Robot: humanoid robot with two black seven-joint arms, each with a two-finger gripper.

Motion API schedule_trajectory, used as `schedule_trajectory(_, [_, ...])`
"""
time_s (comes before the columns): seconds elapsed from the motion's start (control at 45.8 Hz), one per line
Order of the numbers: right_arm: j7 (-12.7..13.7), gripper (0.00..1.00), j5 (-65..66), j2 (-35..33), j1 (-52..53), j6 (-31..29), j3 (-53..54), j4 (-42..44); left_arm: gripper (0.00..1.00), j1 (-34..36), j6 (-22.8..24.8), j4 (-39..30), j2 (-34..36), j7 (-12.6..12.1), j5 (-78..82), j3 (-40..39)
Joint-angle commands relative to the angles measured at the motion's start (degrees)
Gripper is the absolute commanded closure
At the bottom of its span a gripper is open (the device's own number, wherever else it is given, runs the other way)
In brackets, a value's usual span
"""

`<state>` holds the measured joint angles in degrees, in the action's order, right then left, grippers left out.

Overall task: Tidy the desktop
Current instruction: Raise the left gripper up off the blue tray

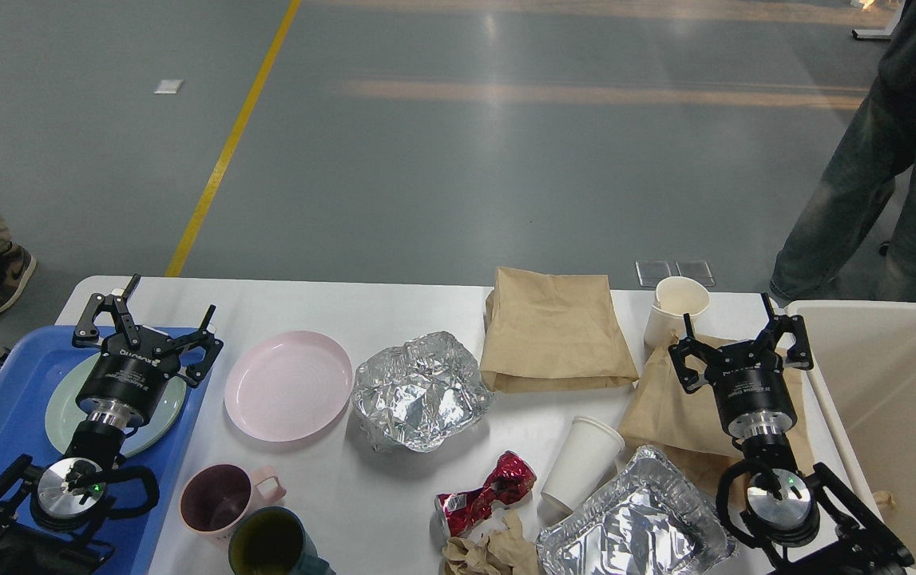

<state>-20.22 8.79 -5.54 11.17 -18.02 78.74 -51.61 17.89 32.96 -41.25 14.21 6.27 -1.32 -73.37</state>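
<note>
Closest to you, right at the bottom edge, there's a dark green mug (270,543) and a pinkish mug (222,497) with a dark inside, both just to the right of your left arm's wrist. They sit on the desktop (394,307), the big white top that runs under nearly everything here and out past both grippers.

Your left gripper (156,315) hangs over the blue tray (6,399) at the desktop's left end, fingers spread wide with nothing between them. Right below it on the tray is a pale green plate (158,415). Just right of that gripper, on the desktop, is a pink plate (288,385), and further right a crumpled ball of foil (419,391).

Your right gripper (731,335) is also spread open and empty, hovering over a flat brown paper bag (669,411). Up and left of it are stacked white paper cups (677,307), and further left a second brown paper bag (553,327). Down and left of it a white cup (581,463) lies tipped over beside a foil tray (633,523). Left of those you've got a crushed red can (485,493) and a wad of brown paper (493,551). Just to the right of the gripper is the beige bin (889,383).
</note>
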Motion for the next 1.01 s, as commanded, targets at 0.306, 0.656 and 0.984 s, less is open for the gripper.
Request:
schedule_trajectory(0.306, [0.00,0.00,0.00,0.00,0.00,0.01,-0.08,0.02,0.02,0.57,-0.53,0.29,3.19,0.50,0.35,0.07])
schedule_trajectory(0.656, [0.00,0.00,0.00,0.00,0.00,0.01,0.01,0.02,0.02,13.12,-0.27,3.36,19.19,0.50,0.79,24.30])
schedule_trajectory(0.984, [0.00,0.00,0.00,0.00,0.00,0.01,0.01,0.02,0.02,48.09,0.17,8.20,22.36,-0.12,0.96,84.32])
